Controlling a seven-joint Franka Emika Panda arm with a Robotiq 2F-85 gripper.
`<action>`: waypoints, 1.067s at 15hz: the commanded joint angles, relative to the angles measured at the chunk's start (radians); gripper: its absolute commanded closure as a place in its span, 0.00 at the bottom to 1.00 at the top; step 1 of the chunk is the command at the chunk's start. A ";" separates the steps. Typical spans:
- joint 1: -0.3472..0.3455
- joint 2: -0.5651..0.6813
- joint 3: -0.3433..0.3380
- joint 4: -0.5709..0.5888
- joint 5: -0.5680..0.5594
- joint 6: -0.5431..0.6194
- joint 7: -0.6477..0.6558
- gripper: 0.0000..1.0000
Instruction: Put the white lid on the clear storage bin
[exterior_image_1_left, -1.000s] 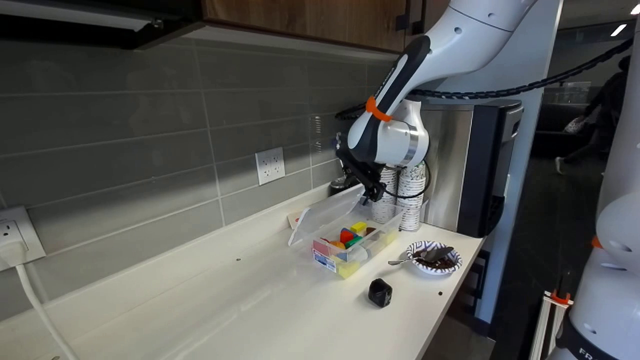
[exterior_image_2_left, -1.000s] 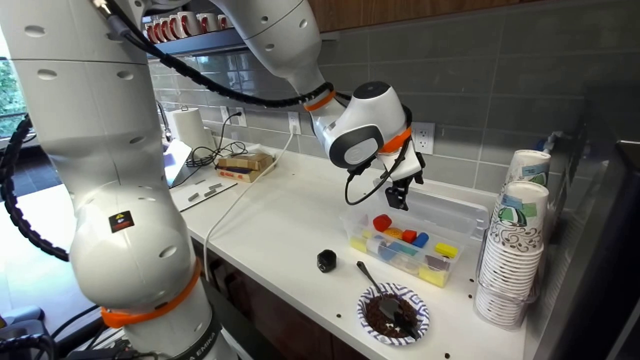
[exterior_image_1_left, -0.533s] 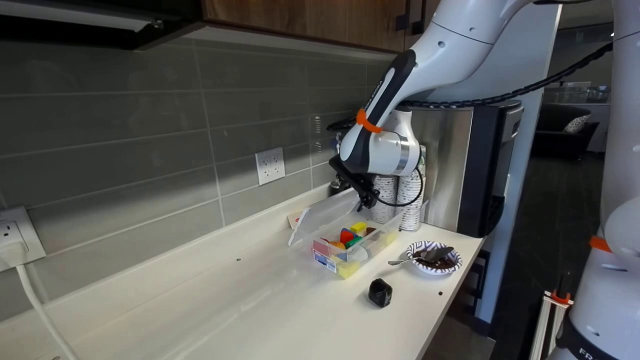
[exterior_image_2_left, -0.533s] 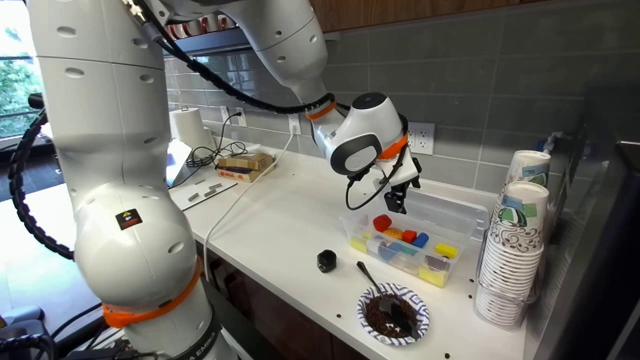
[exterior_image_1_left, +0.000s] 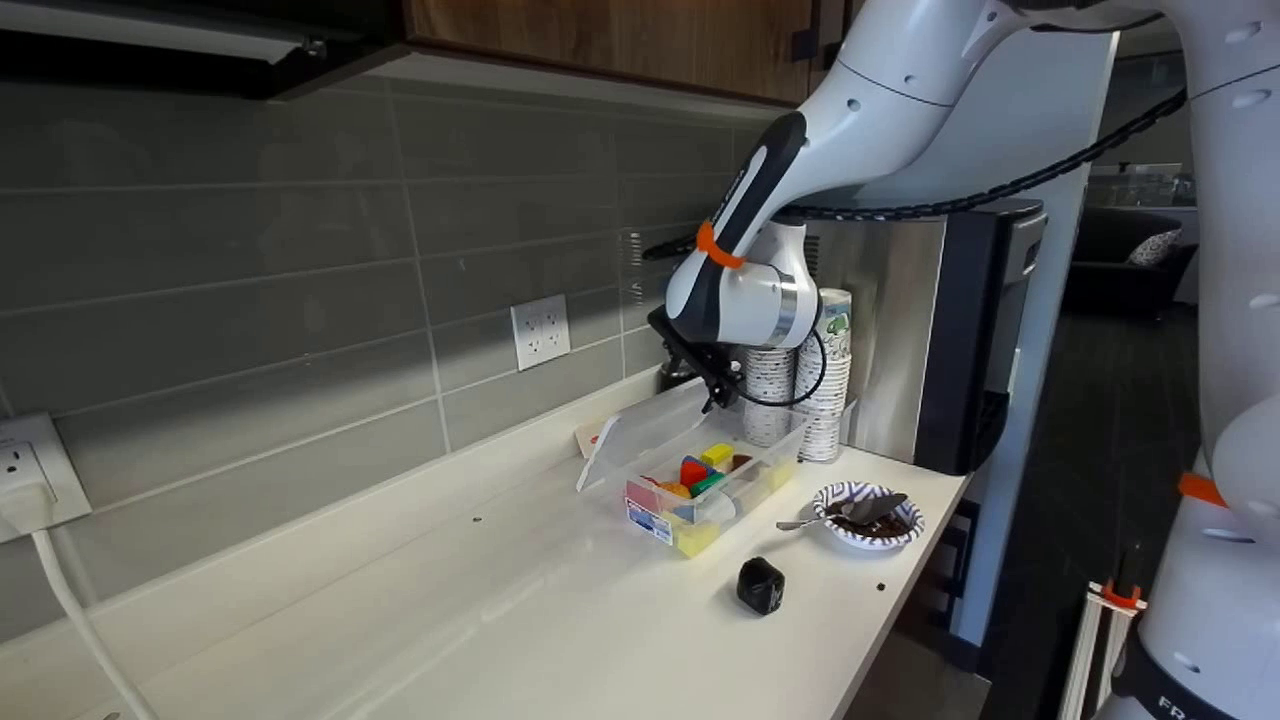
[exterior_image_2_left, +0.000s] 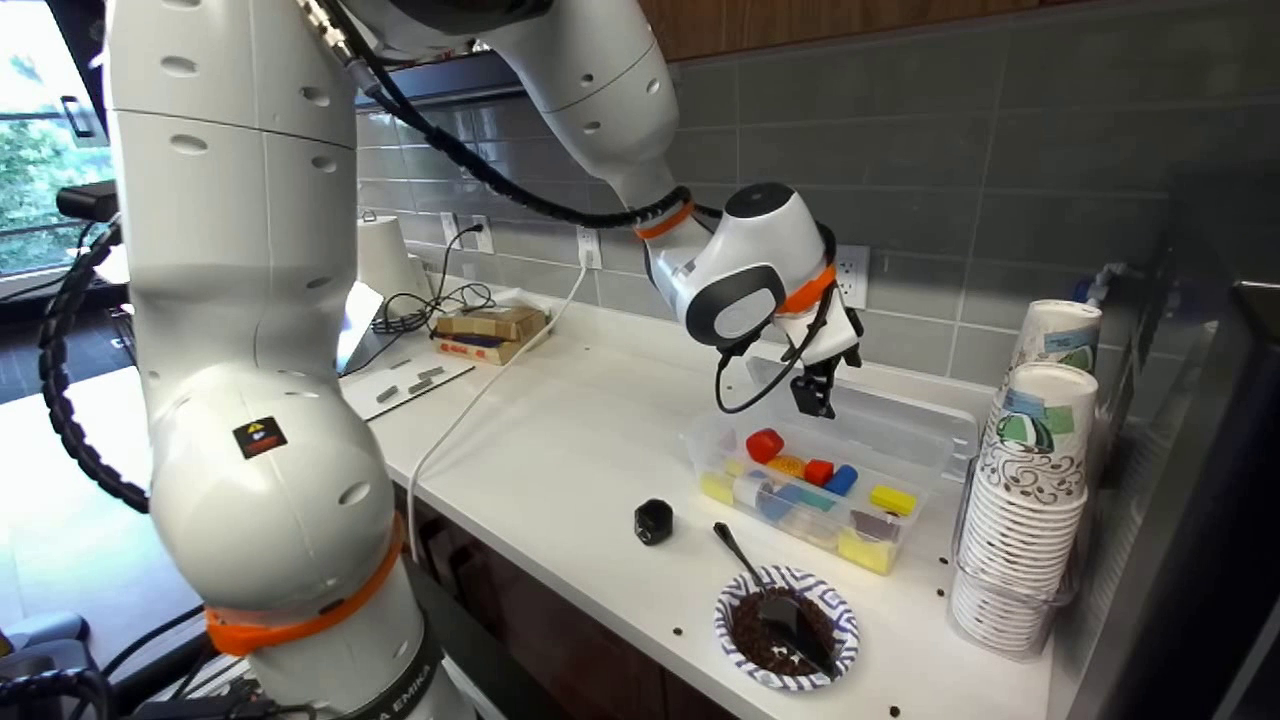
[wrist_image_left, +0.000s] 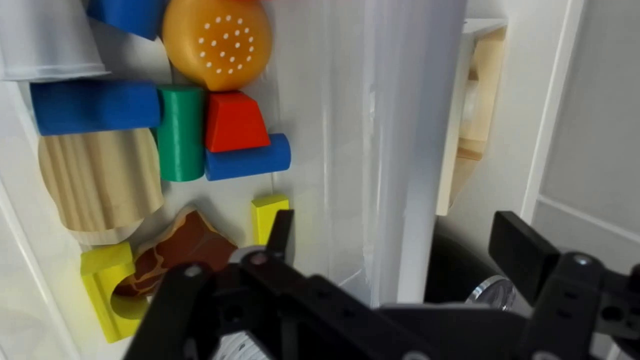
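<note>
Fingers (wrist_image_left: 522, 257) parted near tilted lid (exterior_image_1_left: 640, 440), long axis running alongside bin (exterior_image_1_left: 650, 522).

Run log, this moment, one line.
clear storage bin: uncovered, colored pieces inside | white lid: tilted beside bin | jaws: open, lid edge between them in wrist view

Well apart from the fingers (exterior_image_2_left: 812, 393), a black band (exterior_image_2_left: 405, 692) on the arm (exterior_image_2_left: 215, 330) reads "A EMIKA" ("FR" in an exterior view, same band (exterior_image_1_left: 1150, 675)). A sticker (exterior_image_2_left: 259, 440) higher up shows a warning triangle (exterior_image_2_left: 258, 429).
</note>
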 joint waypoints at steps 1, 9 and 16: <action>0.016 0.061 -0.026 0.062 0.014 0.011 -0.005 0.00; 0.010 0.087 -0.034 0.105 0.015 0.006 -0.013 0.74; -0.030 0.052 -0.004 0.090 0.019 -0.006 -0.004 0.97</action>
